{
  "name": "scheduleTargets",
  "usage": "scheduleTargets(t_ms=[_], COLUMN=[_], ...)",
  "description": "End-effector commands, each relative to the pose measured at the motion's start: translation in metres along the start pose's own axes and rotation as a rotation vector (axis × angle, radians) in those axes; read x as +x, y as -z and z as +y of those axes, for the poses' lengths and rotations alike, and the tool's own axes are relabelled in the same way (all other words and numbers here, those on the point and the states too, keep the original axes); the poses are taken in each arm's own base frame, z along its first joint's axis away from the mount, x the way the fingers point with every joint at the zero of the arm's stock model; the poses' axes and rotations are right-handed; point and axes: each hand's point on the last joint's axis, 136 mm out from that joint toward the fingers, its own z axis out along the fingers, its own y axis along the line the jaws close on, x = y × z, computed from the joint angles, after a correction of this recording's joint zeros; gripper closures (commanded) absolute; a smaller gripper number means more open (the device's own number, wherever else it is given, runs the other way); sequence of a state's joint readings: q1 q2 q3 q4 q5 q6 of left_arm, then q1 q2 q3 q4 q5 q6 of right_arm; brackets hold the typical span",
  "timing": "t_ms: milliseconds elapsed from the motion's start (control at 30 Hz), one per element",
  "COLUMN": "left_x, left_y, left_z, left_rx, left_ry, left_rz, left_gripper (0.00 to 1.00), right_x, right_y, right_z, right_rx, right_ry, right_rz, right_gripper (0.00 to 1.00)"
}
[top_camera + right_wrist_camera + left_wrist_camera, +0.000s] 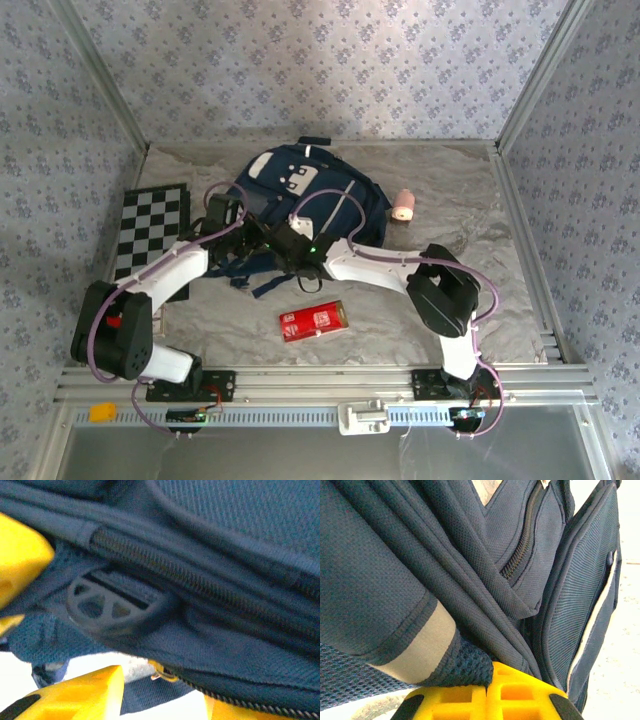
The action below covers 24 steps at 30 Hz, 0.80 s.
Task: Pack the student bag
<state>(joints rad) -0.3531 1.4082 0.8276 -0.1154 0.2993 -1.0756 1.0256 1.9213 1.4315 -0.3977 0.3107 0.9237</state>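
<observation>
The student bag (310, 185) is a navy backpack with white patches, lying flat in the middle of the table. My left gripper (252, 238) is at its near-left edge. In the left wrist view its yellow jaws (490, 692) are shut on a fold of the bag's dark mesh fabric (470, 665). My right gripper (283, 248) is beside it at the bag's near edge. Its yellow fingers (85, 697) stand apart, with the zipper edge (215, 692), a small brass zipper pull (160, 672) and a strap between them. A round plastic buckle (115, 602) lies just beyond.
A red box (313, 321) lies on the table in front of the bag. A small pink object (403, 205) sits to the bag's right. A checkerboard (150, 230) lies at the left. Patterned walls enclose the table on three sides.
</observation>
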Motion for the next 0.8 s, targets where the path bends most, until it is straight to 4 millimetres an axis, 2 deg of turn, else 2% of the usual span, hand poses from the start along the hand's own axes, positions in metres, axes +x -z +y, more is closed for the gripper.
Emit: scheduleTargets(t_ms=[0, 200, 400, 600, 767], left_x=[0.005, 0.002, -0.003, -0.008, -0.021], left_y=[0.018, 0.024, 0.024, 0.02, 0.02], left_z=[-0.042, -0.041, -0.039, -0.033, -0.029], left_rx=[0.149, 0.111, 0.095, 0.08, 0.069], left_ry=[-0.044, -0.077, -0.089, -0.076, -0.069], left_rz=[0.016, -0.009, -0.03, -0.037, -0.052], left_gripper=[1.0, 1.0, 1.0, 1.0, 1.0], right_x=[-0.028, -0.037, -0.021, -0.014, -0.003], right_y=[0.003, 0.007, 0.005, 0.008, 0.014], right_z=[0.003, -0.001, -0.008, -0.013, -0.01], right_rx=[0.028, 0.047, 0.072, 0.083, 0.033], right_ry=[0.013, 0.036, 0.068, 0.096, 0.132], right_rz=[-0.126, -0.161, -0.12, -0.098, -0.052], right_gripper=[0.54, 0.64, 0.8, 0.94, 0.98])
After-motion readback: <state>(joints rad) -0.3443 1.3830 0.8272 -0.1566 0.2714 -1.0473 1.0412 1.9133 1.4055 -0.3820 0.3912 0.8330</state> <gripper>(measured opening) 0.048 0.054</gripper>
